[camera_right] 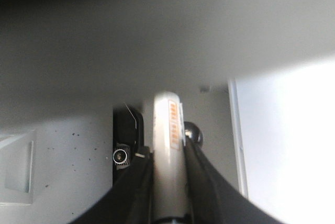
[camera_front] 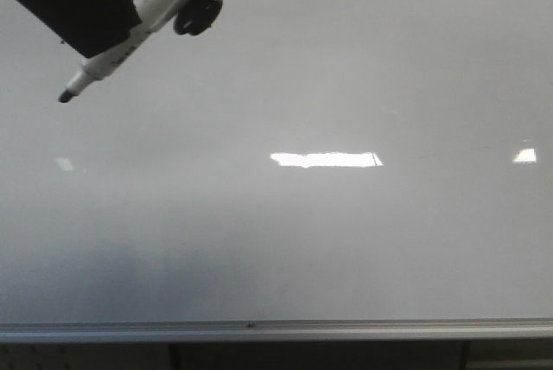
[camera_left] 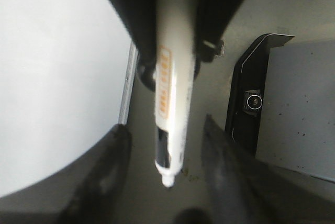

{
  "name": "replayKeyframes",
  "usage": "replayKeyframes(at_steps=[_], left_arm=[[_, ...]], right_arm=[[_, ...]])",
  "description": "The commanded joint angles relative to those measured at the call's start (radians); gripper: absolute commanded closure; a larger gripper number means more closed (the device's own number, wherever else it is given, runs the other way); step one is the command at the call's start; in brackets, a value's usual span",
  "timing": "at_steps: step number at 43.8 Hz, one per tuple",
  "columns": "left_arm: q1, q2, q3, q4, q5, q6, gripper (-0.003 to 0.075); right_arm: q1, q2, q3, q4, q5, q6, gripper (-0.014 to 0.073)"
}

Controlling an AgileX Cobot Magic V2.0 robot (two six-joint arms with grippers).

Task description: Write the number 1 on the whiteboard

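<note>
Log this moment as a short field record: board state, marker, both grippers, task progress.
board: whiteboard shows no ink, only light reflections; grey rail along its lower edge
marker: white pen with black tip, uncapped, tip pointing down-left in the front view, apparently off the surface
right gripper: fingers closed against the marker barrel
left gripper: fingers spread either side of the marker, not touching it near the tip
number 1: not yet drawn
holder: cannot tell from the front view which arm carries the pen; the right wrist view shows that gripper clamping it

whiteboard [camera_front: 346, 240] face open throughout, marker [camera_front: 130, 41] and arm crowding upper left corner
</note>
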Motion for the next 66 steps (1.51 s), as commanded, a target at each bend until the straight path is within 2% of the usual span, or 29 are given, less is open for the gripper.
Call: replayKeyframes(at_steps=[1, 8, 18, 24, 34, 41, 53, 58, 66], left_arm=[[0.026, -0.075, -0.034, -0.027, -0.072, -0.052, 0.0244], [0.119, -0.17, -0.019, -0.027, -0.072, -0.136, 0.0237], [0.257, -0.325, 0.043, -0.044, -0.1, -0.177, 0.0238], [0.281, -0.371, 0.083, -0.06, -0.126, -0.177, 0.0238], [0.281, -0.371, 0.12, -0.064, -0.141, -0.177, 0.0238], [0.281, -0.371, 0.136, -0.066, -0.173, -0.177, 0.0238], [0.281, -0.371, 0.136, -0.066, -0.183, -0.177, 0.0238], [0.281, -0.371, 0.136, -0.066, -0.185, -0.177, 0.0238], [0.281, -0.371, 0.136, -0.066, -0.195, -0.177, 0.0238]], right_arm=[[-0.003, -0.059, -0.032, -0.101, -0.003, 0.115, 0.0622], [-0.061, -0.12, 0.004, -0.257, -0.019, 0.347, 0.0622], [-0.248, -0.299, 0.202, -0.27, -0.213, 0.544, 0.0622], [-0.352, -0.435, 0.352, -0.27, -0.337, 0.672, 0.0622], [-0.47, -0.646, 0.673, -0.27, -0.617, 0.801, 0.0622], [-0.498, -0.678, 0.814, -0.27, -0.859, 0.829, 0.0622], [-0.518, -0.557, 0.828, -0.276, -1.171, 0.828, 0.0622], [-0.528, -0.484, 0.819, -0.276, -1.228, 0.828, 0.0622], [-0.528, -0.376, 0.741, -0.276, -1.228, 0.827, 0.0622]])
